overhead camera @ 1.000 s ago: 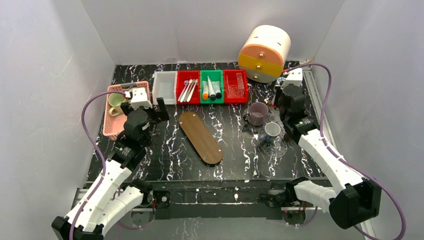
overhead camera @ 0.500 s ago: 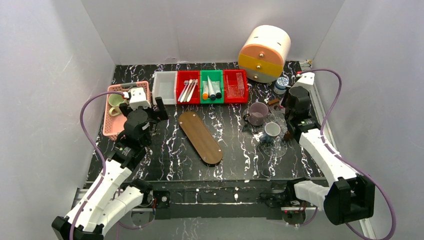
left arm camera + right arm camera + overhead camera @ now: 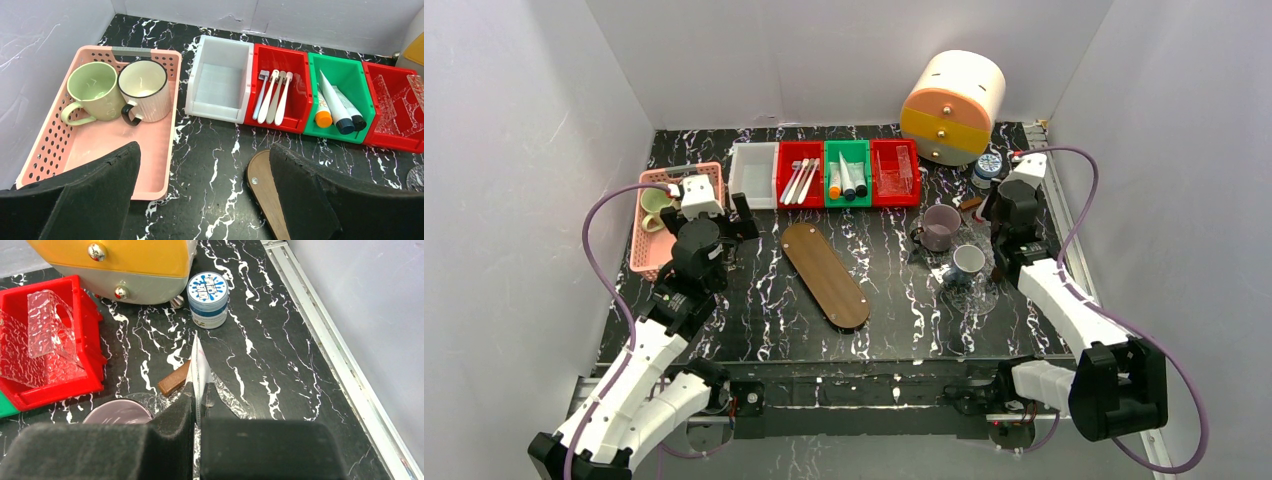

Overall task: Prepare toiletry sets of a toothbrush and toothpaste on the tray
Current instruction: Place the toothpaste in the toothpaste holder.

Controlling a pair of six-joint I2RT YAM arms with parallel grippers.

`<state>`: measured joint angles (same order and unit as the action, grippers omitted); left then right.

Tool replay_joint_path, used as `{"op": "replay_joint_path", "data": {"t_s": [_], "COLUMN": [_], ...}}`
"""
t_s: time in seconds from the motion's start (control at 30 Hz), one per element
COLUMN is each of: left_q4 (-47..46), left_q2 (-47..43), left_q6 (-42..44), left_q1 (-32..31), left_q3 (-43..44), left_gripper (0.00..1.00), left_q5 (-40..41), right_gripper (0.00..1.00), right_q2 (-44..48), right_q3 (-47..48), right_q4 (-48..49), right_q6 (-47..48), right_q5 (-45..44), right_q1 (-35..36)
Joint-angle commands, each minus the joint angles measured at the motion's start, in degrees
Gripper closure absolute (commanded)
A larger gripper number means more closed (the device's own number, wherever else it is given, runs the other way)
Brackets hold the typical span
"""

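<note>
Toothbrushes (image 3: 272, 95) and tubes (image 3: 336, 102), binned behind the tray (image 3: 826, 273): likely light, slim, slippery; take mid-length; left claw (image 3: 204, 150) spread, right claw (image 3: 197, 400) pinching a white tube.

Green mug (image 3: 93, 91) and white mug (image 3: 144, 89) share the pink basket (image 3: 115, 146).

Toothbrushes (image 3: 273, 96) in bin (image 3: 299, 90), tubes (image 3: 327, 92) in neighbouring bin (image 3: 350, 75) at right, tray (image 3: 825, 273) before both, mugs (image 3: 92, 87) in basket (image 3: 125, 145) at left

Four toothbrushes (image 3: 273, 96); three binned tubes (image 3: 334, 101) (one orange-capped); four bins (image 3: 220, 80); four mugs (image 3: 92, 90).
</note>
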<state>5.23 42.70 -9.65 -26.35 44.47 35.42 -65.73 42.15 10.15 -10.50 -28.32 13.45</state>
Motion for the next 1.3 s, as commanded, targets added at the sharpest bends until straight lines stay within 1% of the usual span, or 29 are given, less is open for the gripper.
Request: {"op": "replay_joint_path", "data": {"t_s": [0.0,0.73,1.03,1.17,1.27], "left_q4": [0.13,-0.14,-0.22,-0.22,-0.23], "left_q2": [0.08,1.16,1.18,1.23,1.21], "left_q6": [-0.63,-0.63,-0.63,-0.63,-0.63], "left_q1": [0.41,0.51,0.58,0.6,0.6], "left_q3": [-0.52,-0.73,-0.7,-0.7,-0.7], "left_gripper": [0.02,0.02,0.02,0.02,0.02], "left_q5": [1.13,0.04,0.04,0.09,0.03], "right_gripper": [0.99,0.99,0.99,0.94,0.93], "right_q2": [-0.77,-5.78,-7.67,-8.29,-8.55], "right_q3": [-0.7,-3.76,-7.11,-8.18,-9.08], "right_q4": [7.08,13.11,18.81,20.6,22.44], "right_q6": [0.54,3.89,5.27,5.25,5.47], "right_q5": [0.1,1.55,3.25,4.28,4.58], "right_q1": [-0.36,-0.38,-0.31,-0.35,-0.35]}}
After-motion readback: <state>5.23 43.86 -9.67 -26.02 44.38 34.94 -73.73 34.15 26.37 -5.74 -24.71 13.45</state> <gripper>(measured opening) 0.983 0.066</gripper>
